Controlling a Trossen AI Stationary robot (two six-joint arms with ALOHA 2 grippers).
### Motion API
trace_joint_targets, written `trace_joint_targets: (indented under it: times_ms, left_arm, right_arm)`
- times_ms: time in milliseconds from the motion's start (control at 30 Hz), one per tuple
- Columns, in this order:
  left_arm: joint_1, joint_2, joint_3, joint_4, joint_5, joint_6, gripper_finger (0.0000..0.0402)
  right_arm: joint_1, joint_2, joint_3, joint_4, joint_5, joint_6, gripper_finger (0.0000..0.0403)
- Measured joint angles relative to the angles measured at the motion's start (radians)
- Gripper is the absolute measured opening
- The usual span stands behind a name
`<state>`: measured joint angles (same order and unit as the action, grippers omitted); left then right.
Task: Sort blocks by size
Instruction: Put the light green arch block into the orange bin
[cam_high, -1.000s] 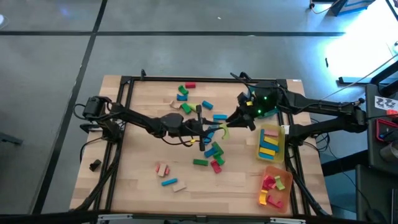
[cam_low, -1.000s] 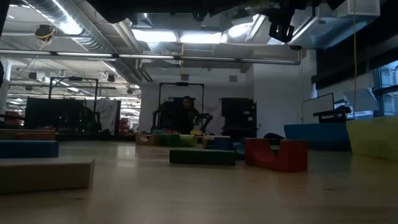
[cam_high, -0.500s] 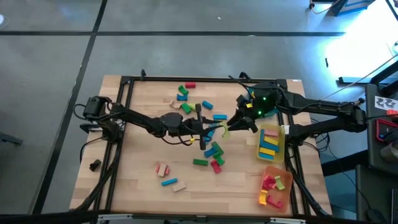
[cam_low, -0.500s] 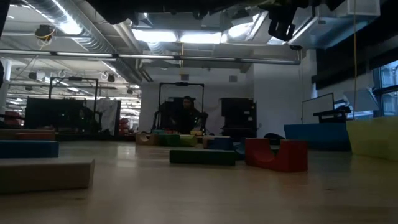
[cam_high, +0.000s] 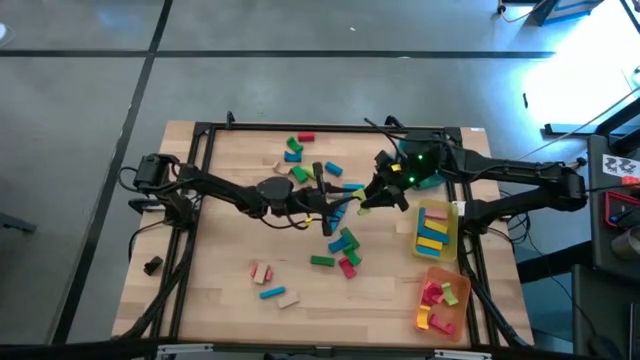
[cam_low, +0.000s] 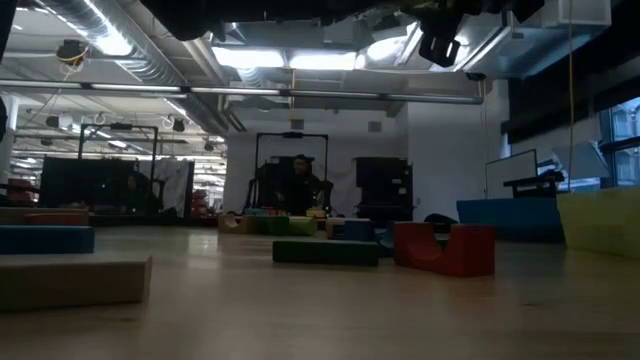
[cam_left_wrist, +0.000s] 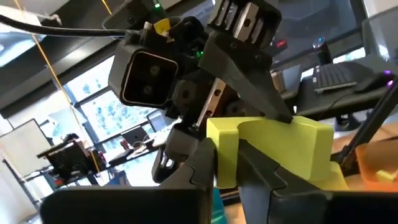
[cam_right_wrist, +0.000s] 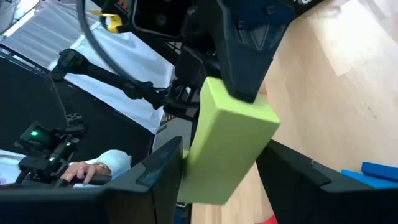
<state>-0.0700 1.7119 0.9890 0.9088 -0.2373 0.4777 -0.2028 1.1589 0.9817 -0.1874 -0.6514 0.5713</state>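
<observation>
Since a second ago we have held the yellow-green notched wooden block (cam_left_wrist: 273, 146) high above the table, near the teal tray (cam_high: 432, 178); our left gripper (cam_high: 347, 203) and right gripper (cam_high: 368, 200) both pinch it.

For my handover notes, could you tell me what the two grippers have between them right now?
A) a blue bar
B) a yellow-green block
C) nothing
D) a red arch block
B: in both wrist views the yellow-green block sits between the left gripper and the right gripper, above the table's middle.
</observation>
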Motion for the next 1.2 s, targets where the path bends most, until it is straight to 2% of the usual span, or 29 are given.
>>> trace_joint_targets:
  times_ms: [100,267,533,733,867,1000,1200]
  left_arm:
    - [-0.001,0.000,0.000,-0.003,0.000,0.027,0.0045]
    - [-0.005,0.000,0.000,-0.002,0.000,0.057,0.0059]
    - [-0.008,0.001,0.000,-0.021,-0.004,-0.057,0.0116]
    - [-0.036,0.001,0.001,-0.158,-0.005,-0.230,0.0164]
    - [-0.062,0.001,0.001,-0.311,-0.003,-0.281,0.0175]
    - [-0.082,0.001,0.000,-0.426,-0.002,-0.287,0.0174]
    - [-0.101,0.001,0.000,-0.528,-0.002,-0.353,0.0174]
  right_arm:
    - [0.000,0.001,0.000,-0.002,0.003,0.000,0.0189]
    - [0.000,0.000,0.000,-0.005,0.002,0.001,0.0139]
    - [0.000,-0.001,0.000,-0.044,0.015,-0.002,0.0138]
    - [0.017,-0.001,0.000,-0.243,0.019,0.038,0.0143]
    - [0.084,-0.001,0.000,-0.479,0.012,0.024,0.0148]
    - [0.200,-0.001,0.000,-0.682,0.049,0.026,0.0143]
    - [0.415,-0.001,0.000,-0.840,0.121,0.142,0.0149]
